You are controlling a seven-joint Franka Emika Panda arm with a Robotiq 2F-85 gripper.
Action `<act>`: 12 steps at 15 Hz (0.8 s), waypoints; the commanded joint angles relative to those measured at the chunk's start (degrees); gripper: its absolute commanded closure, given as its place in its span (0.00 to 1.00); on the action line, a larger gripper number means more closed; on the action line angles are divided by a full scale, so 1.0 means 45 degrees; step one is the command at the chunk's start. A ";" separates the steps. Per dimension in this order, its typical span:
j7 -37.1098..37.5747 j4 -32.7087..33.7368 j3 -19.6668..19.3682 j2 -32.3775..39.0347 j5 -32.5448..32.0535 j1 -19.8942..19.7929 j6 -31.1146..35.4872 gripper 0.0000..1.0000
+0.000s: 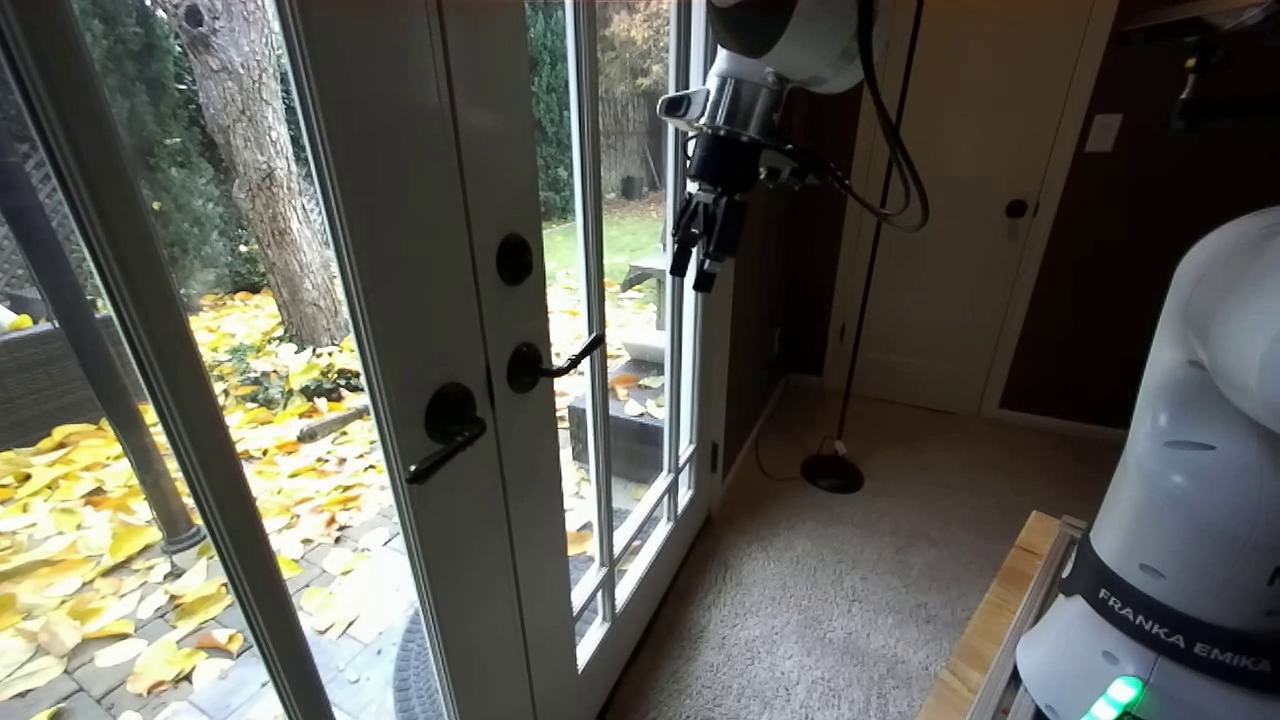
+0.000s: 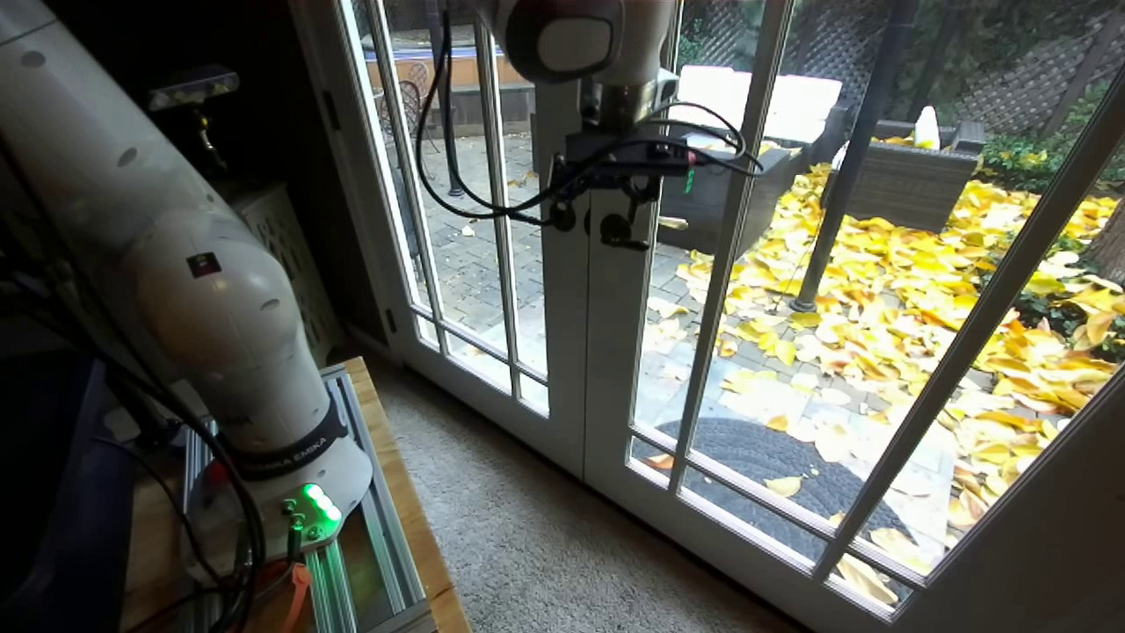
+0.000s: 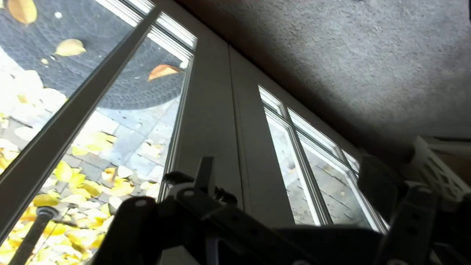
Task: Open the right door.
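Note:
The right door [image 1: 540,460] is a tall white-framed glass door and appears closed. It shows in an exterior view [image 2: 608,369] and in the wrist view [image 3: 206,110]. It bears a black lever handle [image 1: 525,367] and a round black deadbolt [image 1: 514,260] above it. My gripper [image 1: 692,280] points down, higher than the lever and apart from it, over the door's glass side. In the wrist view the gripper [image 3: 287,163] is open and empty, its fingers wide apart. One finger partly hides a black handle [image 3: 226,197]. In an exterior view the gripper overlaps the lever [image 2: 624,233].
The matching left door [image 1: 400,200], with a single black lever [image 1: 450,412], stands beside the right door and appears closed. A lamp base [image 1: 832,474] stands on the carpet [image 1: 780,620]. The arm is mounted on a wooden table [image 1: 1000,610]. Cables [image 2: 439,176] hang round the wrist.

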 commanded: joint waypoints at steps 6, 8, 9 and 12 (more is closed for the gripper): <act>0.0471 0.3223 0.0301 0.3764 0.2887 -0.2040 -0.4558 0.00; 0.0718 0.3916 0.0410 0.4620 0.3323 -0.2599 -0.5555 0.00; 0.0740 0.4300 0.0480 0.5117 0.3603 -0.2858 -0.6112 0.00; 0.0574 0.3856 0.0897 0.4859 0.3524 -0.3415 -0.6049 0.00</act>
